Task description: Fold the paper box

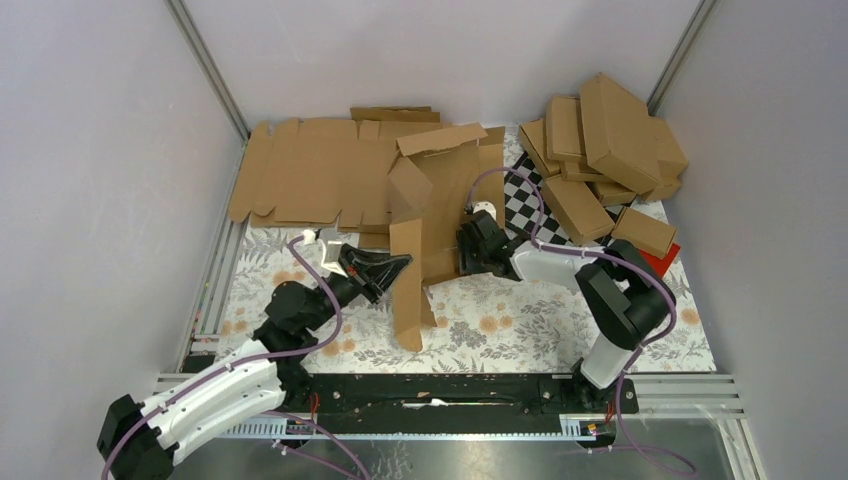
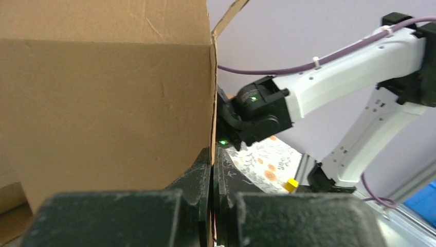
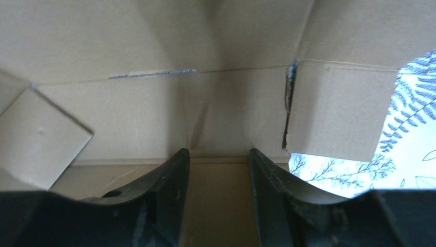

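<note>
Top external view, left to right. At far-left corner of table [image 1: 480,330]: flat cardboard sheets [image 1: 310,170], unfolded, overlapping. Near table centre: left gripper [image 1: 400,263], pinched tight on long upright flap of paper box [image 1: 440,190]. Same in left wrist view: jaws closed on the thin cardboard edge, brown panel filling left half. Paper box mid-table toward far edge, half folded, panels standing and tilted, one strip running down toward near edge. Just right of it: right gripper [image 1: 465,245], pointing into the box. In right wrist view: fingers [image 3: 169,195] parted, nothing between them, inner box wall right ahead. Right of box: checkered board [image 1: 522,205], partly covered. Far-right corner: pile of folded boxes [image 1: 610,140]. At right edge beside pile: small red item [image 1: 668,258].
</note>
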Controlling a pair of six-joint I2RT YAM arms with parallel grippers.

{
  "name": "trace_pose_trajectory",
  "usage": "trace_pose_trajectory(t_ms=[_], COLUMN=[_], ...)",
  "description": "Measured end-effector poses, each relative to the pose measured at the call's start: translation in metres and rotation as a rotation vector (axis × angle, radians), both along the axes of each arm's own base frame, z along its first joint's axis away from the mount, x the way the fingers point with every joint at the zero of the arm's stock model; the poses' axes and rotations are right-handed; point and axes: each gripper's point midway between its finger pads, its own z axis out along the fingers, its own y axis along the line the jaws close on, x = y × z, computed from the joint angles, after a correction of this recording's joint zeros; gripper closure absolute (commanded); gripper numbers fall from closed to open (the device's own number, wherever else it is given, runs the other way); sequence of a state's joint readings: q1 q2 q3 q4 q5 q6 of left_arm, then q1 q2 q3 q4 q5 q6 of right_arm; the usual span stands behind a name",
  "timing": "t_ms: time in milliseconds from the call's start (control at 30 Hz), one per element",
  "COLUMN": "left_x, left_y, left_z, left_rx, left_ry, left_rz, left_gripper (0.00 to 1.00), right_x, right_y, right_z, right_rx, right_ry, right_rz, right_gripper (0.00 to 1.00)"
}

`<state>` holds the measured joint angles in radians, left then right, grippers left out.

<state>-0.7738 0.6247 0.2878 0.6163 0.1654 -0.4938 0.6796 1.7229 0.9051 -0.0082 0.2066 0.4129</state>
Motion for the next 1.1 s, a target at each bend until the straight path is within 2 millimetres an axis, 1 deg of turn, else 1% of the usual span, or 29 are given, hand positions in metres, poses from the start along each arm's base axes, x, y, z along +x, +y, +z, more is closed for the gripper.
trace_pose_trajectory(t_ms=[100,233,300,400,433,500,567,633,700,767,833,933,1000,1100], left_x=[0.005,0.005,0.004,0.004,0.004,0.004,0.005,0.005,0.005,0.005,0.005,0.007,0.013,0.022], left_y=[-0.002,-0.008,-0.011,-0.014,-0.015,-0.014,-0.014,-0.014,-0.013,-0.012,-0.010,-0.003,0.005,0.022], left_z=[0.003,0.004,0.002,0.000,0.000,0.000,0.000,0.001,0.002,0.003,0.003,0.001,0.005,0.011], left_rx=[0.033,0.088,0.114,0.142,0.147,0.153,0.155,0.153,0.148,0.142,0.139,0.151,0.159,0.178], left_ry=[-0.022,-0.056,-0.068,-0.084,-0.088,-0.094,-0.098,-0.098,-0.097,-0.092,-0.081,-0.044,-0.010,0.056], left_rz=[0.031,0.058,0.064,0.073,0.079,0.087,0.093,0.097,0.101,0.103,0.111,0.146,0.195,0.294], left_gripper=[1.00,1.00,1.00,1.00,1.00,1.00,1.00,1.00,1.00,1.00,1.00,1.00,0.96,0.89], right_x=[-0.009,-0.023,-0.030,-0.039,-0.042,-0.047,-0.055,-0.065,-0.071,-0.072,-0.070,-0.067,-0.064,-0.060], right_y=[0.000,-0.006,-0.008,-0.010,-0.009,-0.008,-0.007,-0.012,-0.015,-0.015,-0.013,-0.012,-0.013,-0.013], right_z=[0.002,0.008,0.016,0.032,0.036,0.040,0.035,0.020,0.009,0.000,-0.002,-0.002,-0.003,-0.004], right_rx=[0.017,0.016,0.031,0.066,0.078,0.104,0.118,0.106,0.092,0.083,0.088,0.089,0.090,0.096], right_ry=[0.017,0.043,0.040,0.028,0.027,0.034,0.057,0.100,0.133,0.155,0.155,0.154,0.151,0.141], right_rz=[0.031,0.051,0.060,0.076,0.082,0.095,0.107,0.110,0.107,0.104,0.100,0.089,0.071,0.046], right_gripper=[0.40,0.40,0.42,0.50,0.51,0.54,0.58,0.61,0.61,0.62,0.64,0.73,0.75,0.79])
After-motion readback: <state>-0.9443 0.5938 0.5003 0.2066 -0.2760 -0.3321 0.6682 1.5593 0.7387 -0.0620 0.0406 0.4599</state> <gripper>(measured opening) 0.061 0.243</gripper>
